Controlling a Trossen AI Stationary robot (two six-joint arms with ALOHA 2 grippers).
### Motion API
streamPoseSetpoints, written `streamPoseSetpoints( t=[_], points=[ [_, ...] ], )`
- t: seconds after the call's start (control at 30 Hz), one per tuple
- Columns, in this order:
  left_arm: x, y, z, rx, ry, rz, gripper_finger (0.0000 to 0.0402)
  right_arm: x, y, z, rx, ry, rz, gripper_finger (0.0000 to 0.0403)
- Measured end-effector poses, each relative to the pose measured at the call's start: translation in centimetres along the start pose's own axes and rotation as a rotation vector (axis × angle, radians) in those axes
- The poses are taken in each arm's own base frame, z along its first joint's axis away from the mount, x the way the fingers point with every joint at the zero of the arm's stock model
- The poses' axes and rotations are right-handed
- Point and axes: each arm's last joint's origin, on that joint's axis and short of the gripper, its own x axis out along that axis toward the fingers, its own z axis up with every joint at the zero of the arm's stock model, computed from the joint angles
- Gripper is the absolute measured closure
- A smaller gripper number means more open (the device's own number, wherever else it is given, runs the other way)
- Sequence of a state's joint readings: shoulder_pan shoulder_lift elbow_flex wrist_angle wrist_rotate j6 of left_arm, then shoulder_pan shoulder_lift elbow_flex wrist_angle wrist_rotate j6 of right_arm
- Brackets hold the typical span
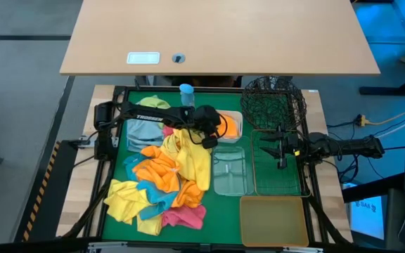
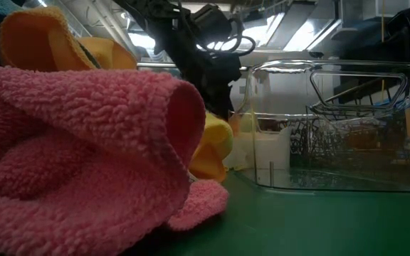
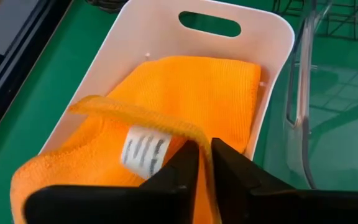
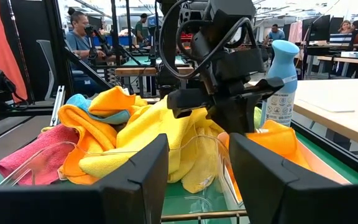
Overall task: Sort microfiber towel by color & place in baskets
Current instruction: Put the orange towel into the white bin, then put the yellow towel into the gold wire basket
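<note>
An orange towel (image 3: pixel 191 87) lies in the white tub (image 3: pixel 272 37), which stands right of the towel pile (image 1: pixel 164 176). My left gripper (image 3: pixel 205 165) is over the tub (image 1: pixel 236 119) and shut on this towel; it also shows in the right wrist view (image 4: pixel 229 112). My right gripper (image 1: pixel 281 151) hangs open and empty over the rectangular wire basket (image 1: pixel 280 172); its fingers (image 4: pixel 260 168) stand partly apart. The pile holds yellow, orange, pink, teal and grey-blue cloths lying on the green mat. My left gripper pinches the orange towel's hemmed edge (image 3: pixel 205 146) between its two fingers, close to the white label (image 3: pixel 145 149). The fingers slant down from above. That edge stands up in a raised strip (image 3: pixel 135 112), and the towel's main part lies in the white tub.
The black round wire-mesh basket (image 1: pixel 274 102) stands at the far right, the clear tub (image 1: pixel 229 169) is nearer than the white tub, and the amber tub (image 1: pixel 273 219) is at the near right. A blue-capped bottle (image 1: pixel 186 91) stands at the far edge. A pink towel (image 2: pixel 84 156) fills the left of the low view.
</note>
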State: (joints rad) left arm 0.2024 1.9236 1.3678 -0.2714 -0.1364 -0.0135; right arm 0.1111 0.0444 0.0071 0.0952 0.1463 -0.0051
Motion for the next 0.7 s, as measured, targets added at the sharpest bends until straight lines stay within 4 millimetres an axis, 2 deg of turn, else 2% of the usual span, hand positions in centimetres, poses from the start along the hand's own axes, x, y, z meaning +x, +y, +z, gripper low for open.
streamPoseSetpoints(
  t=[0.17,0.3,0.43,0.6,0.7],
  points=[
    [-0.2,0.0,0.2,-0.004,-0.009,0.0,0.0318,0.0,0.0,0.0,0.0,0.0,0.0,0.0233],
    [-1.1,0.1,1.2,-0.008,-0.041,0.0,0.0292,0.0,0.0,0.0,0.0,0.0,0.0,0.0233],
    [-2.5,0.3,2.6,-0.012,-0.073,-0.001,0.0283,0.0,0.0,0.0,0.0,-0.003,0.0,0.0233],
    [-5.2,0.6,4.3,-0.007,-0.038,-0.003,0.0283,0.0,0.0,0.0,0.0,0.0,0.0,0.0233],
    [-7.1,0.6,4.7,0.004,0.042,-0.007,0.0284,0.0,0.0,0.0,0.0,0.0,0.006,0.0233]
  ],
)
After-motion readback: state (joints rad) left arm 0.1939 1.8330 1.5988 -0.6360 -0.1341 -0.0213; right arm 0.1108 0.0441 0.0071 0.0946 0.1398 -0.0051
